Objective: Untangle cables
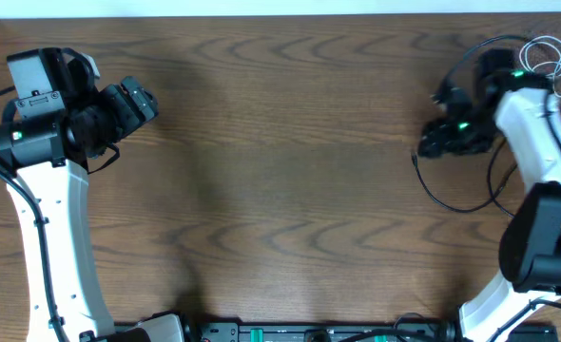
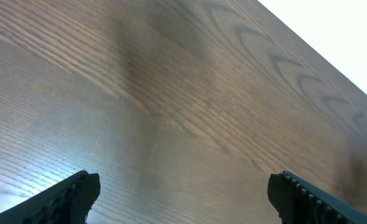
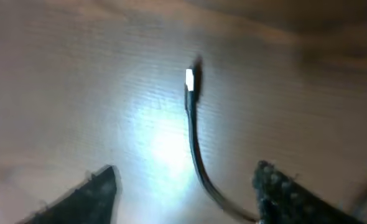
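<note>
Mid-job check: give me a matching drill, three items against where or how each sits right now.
Items:
1. left gripper
2. right gripper
3. white cable

States:
A. coiled at the far right corner of the table
B. open over bare table
C. open, black cable on the table below its jaws

Pairs: 1-B, 2-C, 3-A

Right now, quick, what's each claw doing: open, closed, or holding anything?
Left claw: open, holding nothing.
Right claw: open, with a black cable lying on the table below its fingers, not gripped.
</note>
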`<state>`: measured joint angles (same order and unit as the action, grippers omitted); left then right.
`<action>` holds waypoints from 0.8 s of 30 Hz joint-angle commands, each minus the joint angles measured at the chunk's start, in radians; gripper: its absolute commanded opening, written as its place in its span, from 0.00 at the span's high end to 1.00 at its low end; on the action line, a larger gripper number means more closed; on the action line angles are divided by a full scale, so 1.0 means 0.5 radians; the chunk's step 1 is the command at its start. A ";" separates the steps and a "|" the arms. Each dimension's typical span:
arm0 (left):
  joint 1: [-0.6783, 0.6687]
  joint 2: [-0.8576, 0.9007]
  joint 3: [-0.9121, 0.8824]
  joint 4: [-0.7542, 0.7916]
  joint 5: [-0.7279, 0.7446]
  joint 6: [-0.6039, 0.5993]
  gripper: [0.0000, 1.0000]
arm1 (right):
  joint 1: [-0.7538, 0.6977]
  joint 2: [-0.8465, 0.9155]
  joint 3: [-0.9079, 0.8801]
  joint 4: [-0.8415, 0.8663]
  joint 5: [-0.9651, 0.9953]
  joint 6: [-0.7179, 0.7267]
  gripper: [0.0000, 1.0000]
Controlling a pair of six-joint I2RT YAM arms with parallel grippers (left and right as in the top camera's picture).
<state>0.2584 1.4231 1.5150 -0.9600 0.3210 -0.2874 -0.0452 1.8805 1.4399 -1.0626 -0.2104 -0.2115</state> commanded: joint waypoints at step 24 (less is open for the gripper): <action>0.008 0.173 -0.016 -0.007 0.016 0.032 0.08 | 0.223 -0.001 -0.715 0.721 0.423 0.262 0.99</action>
<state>0.2584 1.4914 1.5150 -0.9615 0.3206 -0.2874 0.0650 1.8740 1.1210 -0.7029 -0.0116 -0.1116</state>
